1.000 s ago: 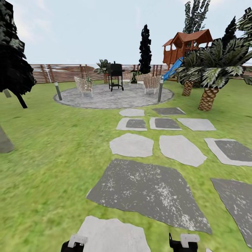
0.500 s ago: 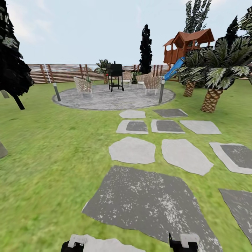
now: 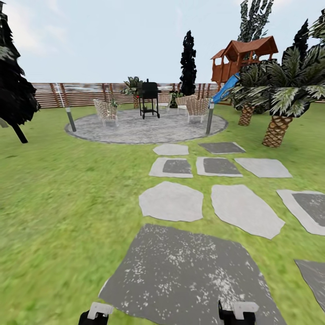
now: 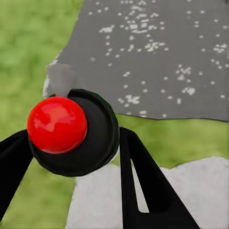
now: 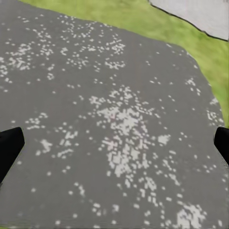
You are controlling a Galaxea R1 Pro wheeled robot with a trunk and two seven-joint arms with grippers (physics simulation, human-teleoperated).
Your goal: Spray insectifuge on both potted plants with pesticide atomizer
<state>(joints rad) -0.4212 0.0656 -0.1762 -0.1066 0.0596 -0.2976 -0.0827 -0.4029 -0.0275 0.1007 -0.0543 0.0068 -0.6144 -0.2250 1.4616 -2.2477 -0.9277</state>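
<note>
– While the left claw (image 4: 74,133) fills the wrist camera, tell me how it stands!
– Clamped, both black fingers (image 4: 143,181) pressed against the sides of the pesticide atomizer (image 4: 93,143). We see it end-on: a round matte black body with a glossy red ball on it and a whitish bit peeking out behind.
– And under that claw?
– Dark grey stepping stone (image 4: 157,57) flecked with white beyond the fingertips, a strip of lawn (image 4: 191,138), then a pale, smooth stone (image 4: 205,191) nearer the wrist.
– Right claw (image 5: 114,143)?
– Wide apart! Fingers (image 5: 10,145) sit at the far edges of its camera, nothing between them, hanging over the same rough speckled slab (image 5: 114,95).
– From the head?
– Both claws sit low, left (image 3: 95,313) and right (image 3: 237,313), white-capped over black. Far ahead of them lies the round grey paved patio (image 3: 144,128), backed by a brown slatted fence (image 3: 85,92).
</note>
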